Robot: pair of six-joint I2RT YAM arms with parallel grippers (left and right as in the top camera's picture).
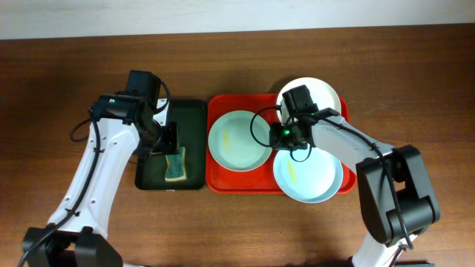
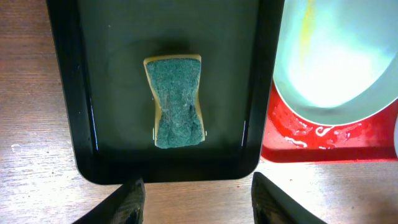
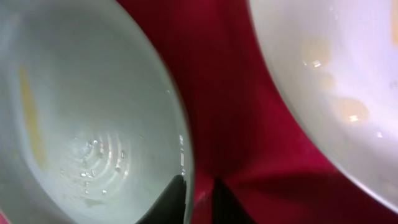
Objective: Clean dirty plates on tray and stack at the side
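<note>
- Three plates are seen on the red tray [image 1: 217, 178]: a mint plate [image 1: 239, 139] at its left, a white plate [image 1: 320, 90] at the far right corner, and a second mint plate [image 1: 312, 178] at the near right.
- The two right-hand plates are set overhanging the rim.
- Yellow smears are seen on both mint plates.
- The right gripper [image 3: 199, 202] is held low among the plates, jaws narrow and astride a mint plate's rim, with red showing in the gap.
- Whether the rim is pinched cannot be told.
- The left gripper [image 2: 199, 202] is held wide, with nothing between its fingers, above the green tray [image 2: 68, 93].
- A sponge [image 2: 177, 102] is laid flat in the green tray, scouring side up, apart from the fingers.
- The green tray is set just beside the red tray on the table [image 1: 74, 59].
</note>
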